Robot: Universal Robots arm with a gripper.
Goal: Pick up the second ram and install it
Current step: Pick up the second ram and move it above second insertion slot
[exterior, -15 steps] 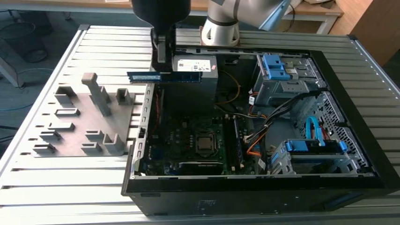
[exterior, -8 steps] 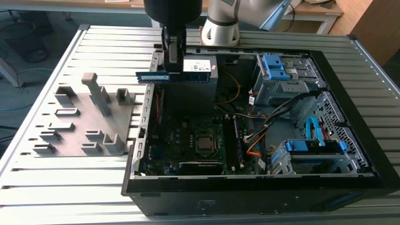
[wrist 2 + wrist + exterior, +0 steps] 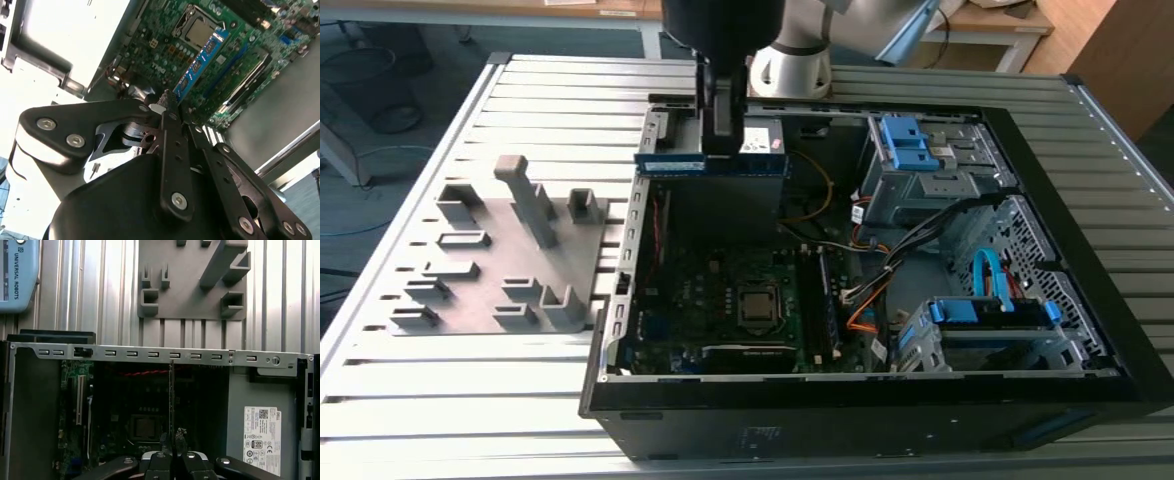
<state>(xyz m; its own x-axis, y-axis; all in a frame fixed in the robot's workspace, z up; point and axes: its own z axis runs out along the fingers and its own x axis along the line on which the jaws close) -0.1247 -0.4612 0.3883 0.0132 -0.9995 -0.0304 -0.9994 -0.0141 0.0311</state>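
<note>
gripper (image 3: 167,102) clenched on thin, flat blue-green second ram (image 3: 200,65) | over green motherboard (image 3: 150,45)

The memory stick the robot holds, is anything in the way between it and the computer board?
Nothing visible. The gripper holds the second ram in open air above the motherboard; the cables lie aside, toward the exterior view's right.

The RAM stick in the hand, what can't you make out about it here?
Exterior view: the hand covers the middle of the second ram.
First wrist view: the stick is edge-on, so its faces are hidden.
Second wrist view: the fingers hide its gripped end.
</note>
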